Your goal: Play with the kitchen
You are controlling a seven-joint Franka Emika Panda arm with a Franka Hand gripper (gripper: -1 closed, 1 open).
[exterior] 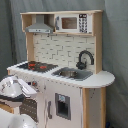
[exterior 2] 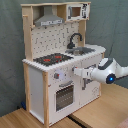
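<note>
Reaching toward the kitchen [exterior 2: 55, 75] front at knob height.
The gripper [exterior 2: 76, 72] sits against its front panel, just under the hob [exterior 2: 52, 59]; whether clenched or released, I cannot tell.

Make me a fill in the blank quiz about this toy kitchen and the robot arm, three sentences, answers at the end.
1. The faucet that arches over the sink is coloured ____.
2. The rings on the hob are coloured ____.
3. On the kitchen, the grey hood hangs directly above the ____.

Missing words: black; red; hob
</note>
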